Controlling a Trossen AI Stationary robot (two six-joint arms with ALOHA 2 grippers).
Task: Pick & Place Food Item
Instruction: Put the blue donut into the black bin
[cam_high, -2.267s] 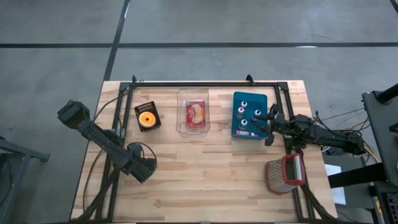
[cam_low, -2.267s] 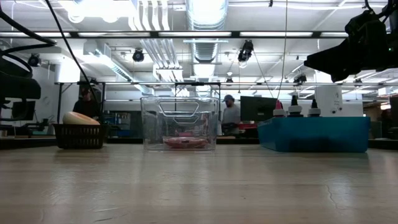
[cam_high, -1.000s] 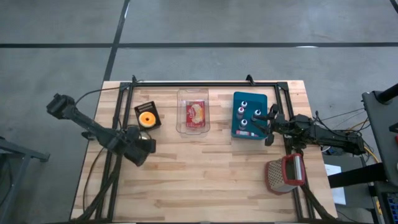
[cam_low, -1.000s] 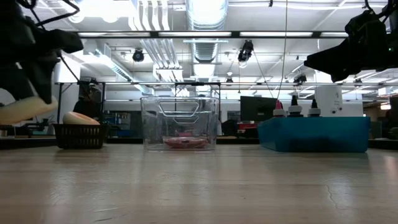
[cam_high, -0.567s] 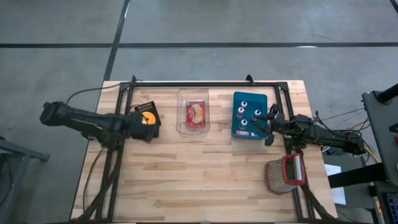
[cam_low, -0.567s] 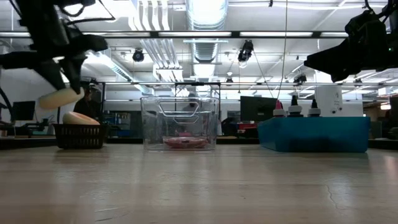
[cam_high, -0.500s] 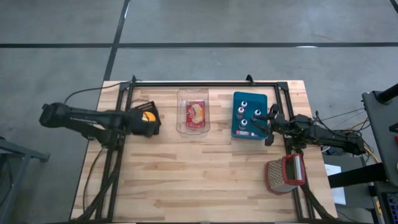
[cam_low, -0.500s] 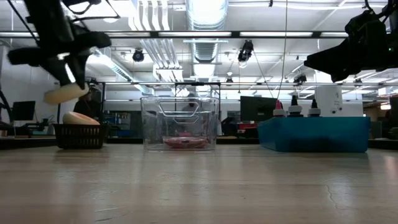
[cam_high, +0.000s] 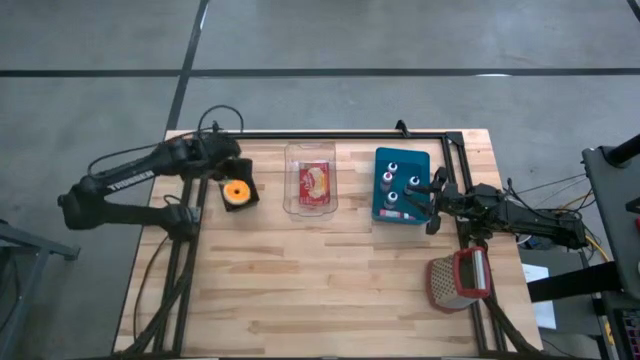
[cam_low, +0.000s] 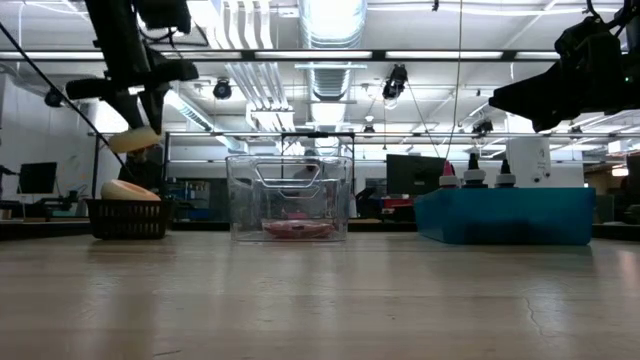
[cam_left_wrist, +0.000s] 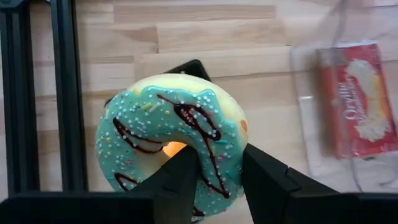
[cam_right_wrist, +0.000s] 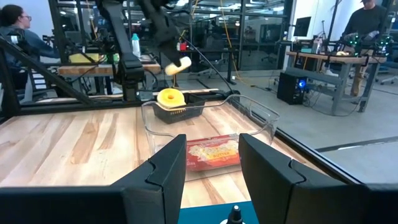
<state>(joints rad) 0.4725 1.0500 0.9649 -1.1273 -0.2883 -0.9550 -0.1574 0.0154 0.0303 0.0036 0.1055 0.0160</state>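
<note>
The left gripper (cam_left_wrist: 214, 177) is clamped on a doughnut (cam_left_wrist: 171, 134), its two dark, blocky fingers (cam_left_wrist: 180, 177) pinching the lower edge of the ring. The doughnut is a plump, rounded ring with pale yellow dough along its rim and a matte teal icing scattered with tiny white sprinkles and crossed by thin, dark chocolate squiggles. Through its hole an orange patch shows from below. In the high view the left gripper (cam_high: 222, 160) sits at the far left part of the table, just at the far edge of a small black basket (cam_high: 238, 188) that holds an orange-and-yellow ring-shaped doughnut. In the low view the held doughnut (cam_low: 135, 138) hangs in the air above the black basket (cam_low: 125, 217), well clear of it, and shows only its pale underside. The table (cam_high: 320, 290) is made of light wooden planks with visible grain, framed by black metal rails. Beside the basket stands a clear, rectangular plastic container (cam_high: 313, 180) with rounded corners, and a flat red snack packet (cam_high: 316, 180) lies inside it. Farther right is a teal box (cam_high: 402, 185) holding small white-capped bottles. The right gripper (cam_high: 434, 198) rests at the right edge of that box with its fingers apart, as the right wrist view shows. A red-handled metal grater (cam_high: 458, 280) lies near the table's right front corner.
</note>
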